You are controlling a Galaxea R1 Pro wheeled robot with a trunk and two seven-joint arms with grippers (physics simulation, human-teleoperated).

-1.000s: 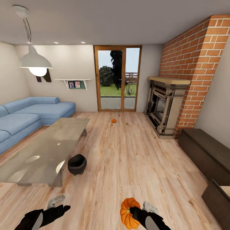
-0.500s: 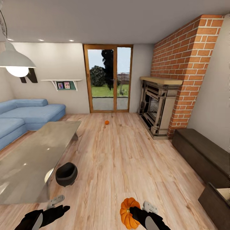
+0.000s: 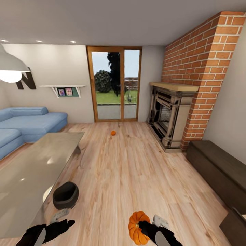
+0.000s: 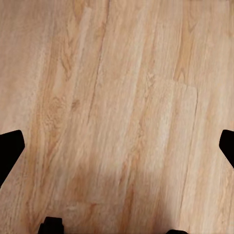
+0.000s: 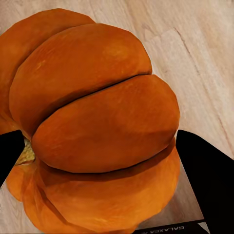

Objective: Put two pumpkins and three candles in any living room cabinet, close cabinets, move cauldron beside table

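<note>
A pumpkin (image 3: 136, 227) is seen clamped between the fingers of the right gripper (image 3: 145, 228) at about 5 o'clock in the head view, low against the frame's edge. In the right wrist view the same pumpkin (image 5: 95, 126) is pressed on both sides by the dark fingertips (image 5: 202, 170), its ribs bulging toward the camera above the wooden floor (image 5: 195, 58). The left gripper (image 3: 56, 227) is held at about 7 o'clock in the head view; in the left wrist view its fingers (image 4: 9, 148) are spread wide apart with nothing between them, over bare floor boards.

A second pumpkin (image 3: 113, 133) is seen lying on the floor near 12 o'clock, well apart from the robot, in front of the glass door (image 3: 113, 84). The cauldron (image 3: 65, 195) is set on the floor at about 8 o'clock, just beside the near corner of the table (image 3: 30, 174), whose glossy top stretches away toward 10 o'clock. Whether the cauldron touches the table cannot be told. The cabinet (image 3: 218, 172) is placed along the wall at about 3 o'clock, its long dark top closed along the visible length; near 4 o'clock a separate dark piece (image 3: 235, 223) is cut by the frame edge. A brick fireplace (image 3: 174, 114) is seen at 2 o'clock, a blue sofa (image 3: 27, 123) at 10 o'clock.
</note>
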